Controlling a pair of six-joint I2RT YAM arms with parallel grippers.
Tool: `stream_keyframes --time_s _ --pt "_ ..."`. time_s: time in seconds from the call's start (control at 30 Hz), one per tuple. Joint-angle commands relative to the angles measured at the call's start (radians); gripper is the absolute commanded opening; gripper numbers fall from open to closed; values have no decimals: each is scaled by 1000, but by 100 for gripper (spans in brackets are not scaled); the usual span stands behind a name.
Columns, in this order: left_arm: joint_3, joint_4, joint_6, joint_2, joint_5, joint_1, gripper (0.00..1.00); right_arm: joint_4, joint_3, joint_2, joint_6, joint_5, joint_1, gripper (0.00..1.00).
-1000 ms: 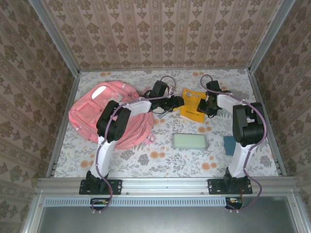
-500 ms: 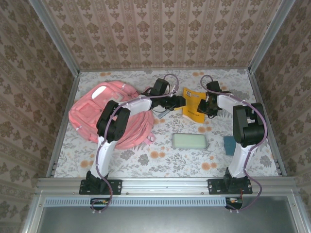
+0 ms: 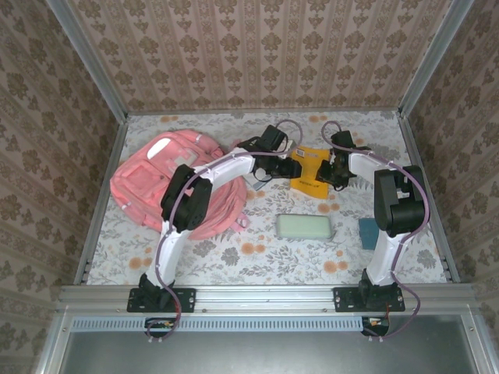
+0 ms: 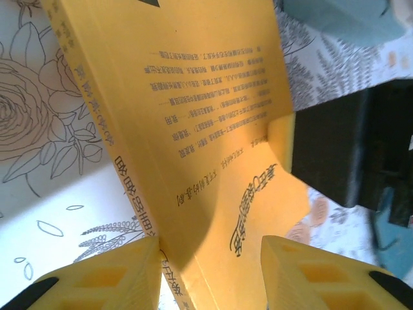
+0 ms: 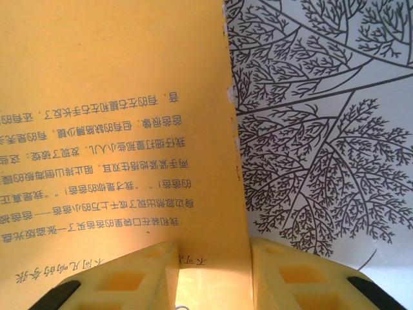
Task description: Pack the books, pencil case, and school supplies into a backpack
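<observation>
My right hand point(image 5: 213, 284) is clamped on the right edge of the yellow book point(image 5: 97, 97), and the cover runs up and away from my fingers. My left hand point(image 4: 210, 274) is at the opposite side. Its fingers stand apart, astride the corner by the spine, and as far as I can see they are not pinching it.

From above, the book sits between my two hands, with its long axis running roughly far to near, across the line that joins them. It looks raised off the worktop point(image 3: 257, 257) on one side, though I cannot be sure.

The backpack point(image 3: 148, 183) lies further out to my left, well apart from the book, and my left arm reaches over its right part. That makes my left hand the nearer one to the bag. I judge the book has to travel leftward, spine first, once my left hand closes and my right lets go. The case point(image 3: 304, 227) lies flat nearer to me, clear of both hands.
</observation>
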Motion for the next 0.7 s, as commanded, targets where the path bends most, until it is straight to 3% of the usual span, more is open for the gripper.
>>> stream_keyframes --time_s 0.0,0.17,0.33,0.67 --pt "63 -84 162 33 -78 -96 44 -20 -16 -7 12 -132 41 32" --pt "23 -91 113 29 -156 -84 46 -34 -15 -12 8 -103 40 32" --pt "-35 -29 31 0 -121 -27 48 -48 -6 -35 -15 -41 40 35" --pt "25 -47 -28 50 -133 16 52 -65 67 -34 -33 54 40 41"
